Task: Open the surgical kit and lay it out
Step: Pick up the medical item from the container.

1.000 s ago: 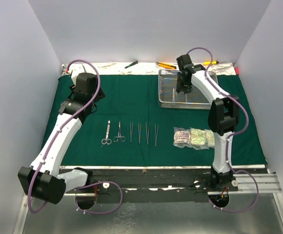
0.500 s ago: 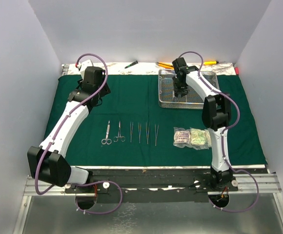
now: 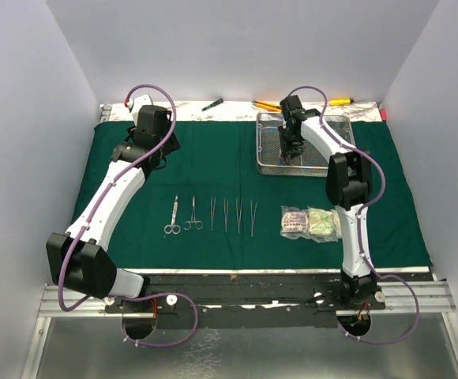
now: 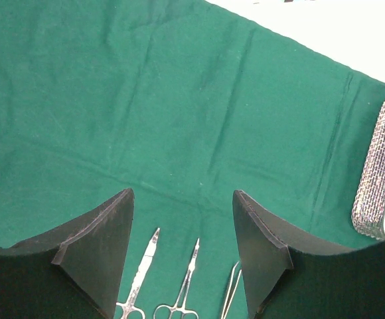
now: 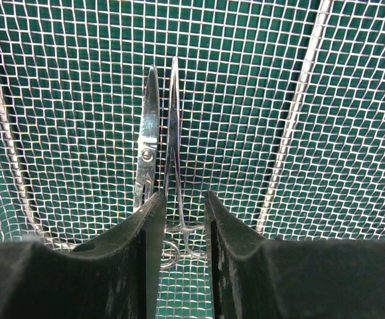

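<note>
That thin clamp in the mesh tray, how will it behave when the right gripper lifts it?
The clamp looks like slim polished steel, so probably stiff, light and slippery. Its rings may snag the wire-mesh tray or nudge the scissors beside it.

Robotics lab cell: blank white walls [image 3: 237, 47] on 3 sides, aluminium rail [image 3: 418, 294] at near edge, purple cabling [image 3: 151, 87].

mesh tray [image 3: 260, 144] far right on the cloth [image 3: 213, 158]; instrument row [image 3: 212, 215] front centre, packets [image 3: 312, 223] right of it
</note>
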`<state>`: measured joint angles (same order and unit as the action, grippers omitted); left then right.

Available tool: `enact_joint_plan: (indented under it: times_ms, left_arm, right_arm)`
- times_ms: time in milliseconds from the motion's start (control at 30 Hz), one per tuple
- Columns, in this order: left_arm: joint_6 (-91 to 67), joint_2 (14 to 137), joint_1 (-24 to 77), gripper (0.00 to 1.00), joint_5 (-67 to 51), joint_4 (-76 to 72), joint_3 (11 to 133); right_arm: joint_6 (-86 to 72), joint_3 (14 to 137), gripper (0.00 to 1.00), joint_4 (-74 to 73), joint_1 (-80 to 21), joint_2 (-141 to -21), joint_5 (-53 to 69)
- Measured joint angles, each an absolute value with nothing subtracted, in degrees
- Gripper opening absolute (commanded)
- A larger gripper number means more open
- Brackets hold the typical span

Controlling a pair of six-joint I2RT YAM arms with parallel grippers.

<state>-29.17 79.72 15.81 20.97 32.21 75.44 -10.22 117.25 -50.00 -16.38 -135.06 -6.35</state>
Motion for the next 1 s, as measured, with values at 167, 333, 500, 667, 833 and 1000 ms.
enact_joint_plan:
  times_ms: [167, 333, 500, 667, 833, 1000]
  left_arm:
    - [-28.8, 79.7, 15.8, 0.63, 21.0, 32.2, 75.4]
    - [-28.3, 79.7, 15.8, 0.63, 21.0, 32.2, 75.4]
    - [-28.1, 79.7, 15.8, 0.63, 21.0, 32.2, 75.4]
    - [-28.0, 79.7, 15.8, 0.63, 21.0, 32.2, 75.4]
    - [-28.0, 79.7, 15.8, 0.63, 21.0, 32.2, 75.4]
    - [-28.0, 79.7, 15.8, 0.63, 21.0, 32.2, 75.4]
  right_arm:
    - [-9.9, 117.0, 0.28, -49.2, -16.1, -135.2, -5.6]
    - [-10.2, 117.0, 0.23, -49.0, -16.1, -135.3, -6.8]
    - [-10.6, 116.1, 0.22, -48.2, -16.1, -134.9, -11.2]
    - [-10.6, 114.5, 0.26, -47.2, -16.0, -133.7, -11.7]
    - [-10.2, 114.5, 0.30, -46.8, -16.0, -133.4, -9.5]
    - [-8.6, 114.8, 0.31, -46.8, -16.0, -133.4, -7.4]
